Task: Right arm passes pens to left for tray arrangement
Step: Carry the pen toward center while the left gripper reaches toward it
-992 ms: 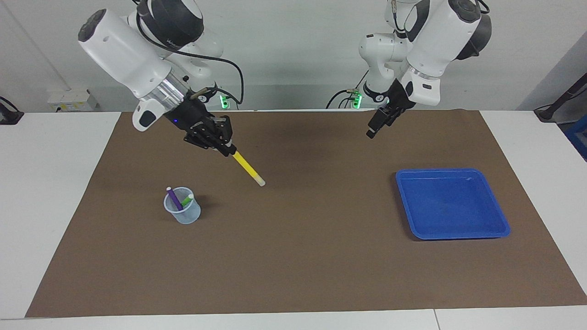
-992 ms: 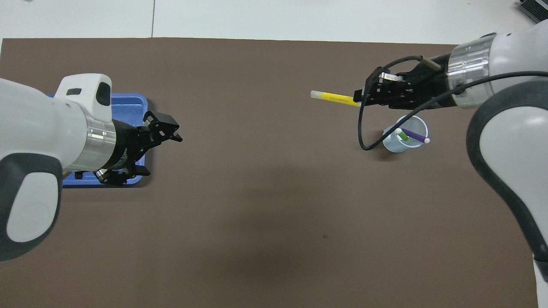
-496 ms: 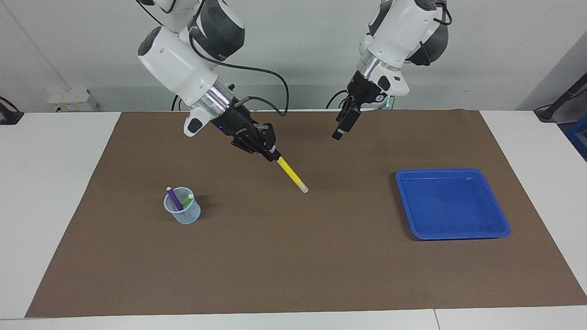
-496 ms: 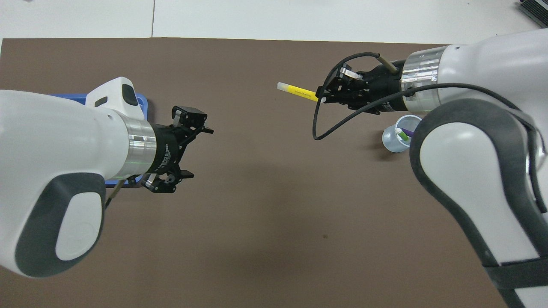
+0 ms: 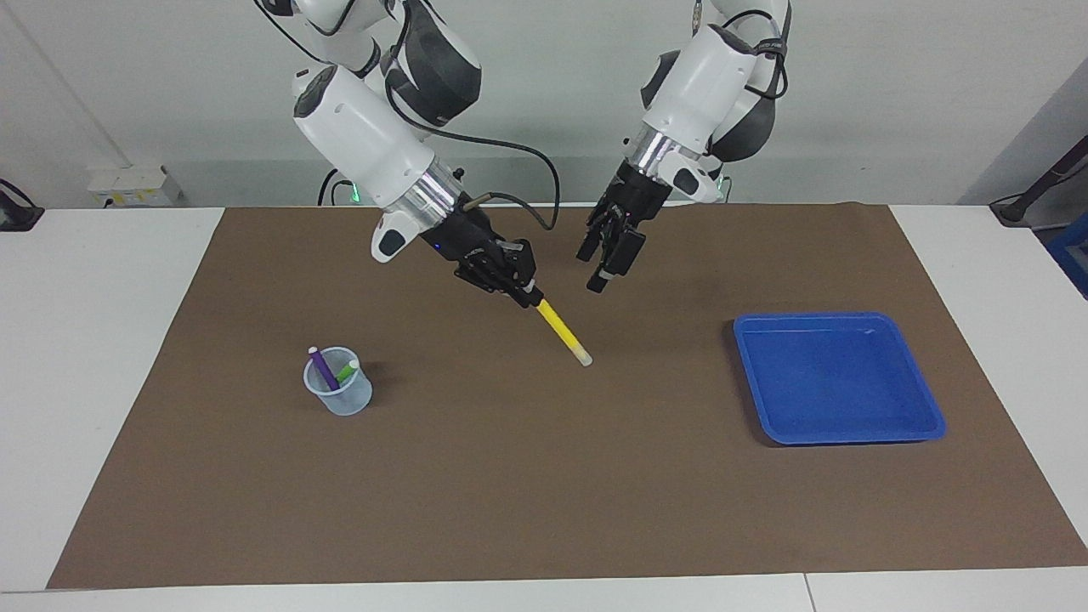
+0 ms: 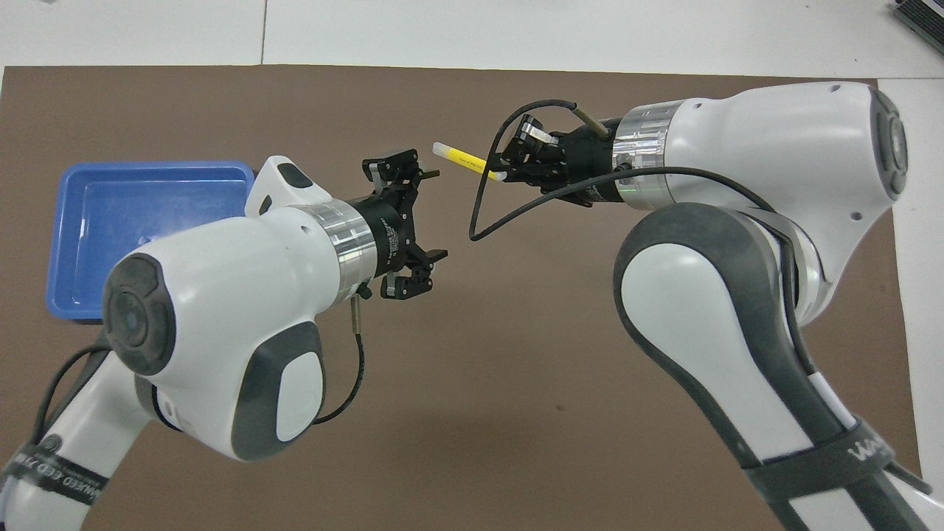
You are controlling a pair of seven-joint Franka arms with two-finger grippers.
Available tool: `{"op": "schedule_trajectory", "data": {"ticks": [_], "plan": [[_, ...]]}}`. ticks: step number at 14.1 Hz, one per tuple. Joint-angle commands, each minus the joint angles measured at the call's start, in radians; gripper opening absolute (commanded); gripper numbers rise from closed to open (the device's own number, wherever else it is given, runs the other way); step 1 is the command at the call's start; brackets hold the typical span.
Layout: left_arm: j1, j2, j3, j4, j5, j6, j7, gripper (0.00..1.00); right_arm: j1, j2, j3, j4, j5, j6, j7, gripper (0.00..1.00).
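Facing view: right gripper [image 5: 529, 297] clamped on yellow pen [image 5: 563, 332] over mid-mat; left gripper [image 5: 600, 265] close, jaws apart; tray [image 5: 922, 393] at left arm's end.

Overhead view: best to centre the free pen end between open fingers before closing.

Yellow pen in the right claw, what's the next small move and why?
Probably the left claw, open and apart from the pen, should ease toward the yellow pen's free whitish end and close on it. The right claw grips only the other end, above the brown mat.
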Motion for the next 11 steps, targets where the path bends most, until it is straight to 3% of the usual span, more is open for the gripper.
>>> {"op": "schedule_trajectory", "data": {"ticks": [1, 7, 11], "plan": [[-0.041, 0.077, 0.014, 0.030, -0.018, 0.092, -0.020, 1.00, 0.000, -0.003, -0.001, -0.004, 0.025, 0.012, 0.003, 0.12], [-0.042, 0.180, 0.016, 0.138, -0.018, 0.178, -0.046, 1.00, 0.002, -0.003, -0.001, -0.004, 0.024, 0.018, 0.017, 0.12], [-0.056, 0.195, 0.016, 0.142, -0.015, 0.208, -0.088, 0.88, 0.002, -0.002, -0.001, -0.004, 0.024, 0.024, 0.017, 0.12]]}}
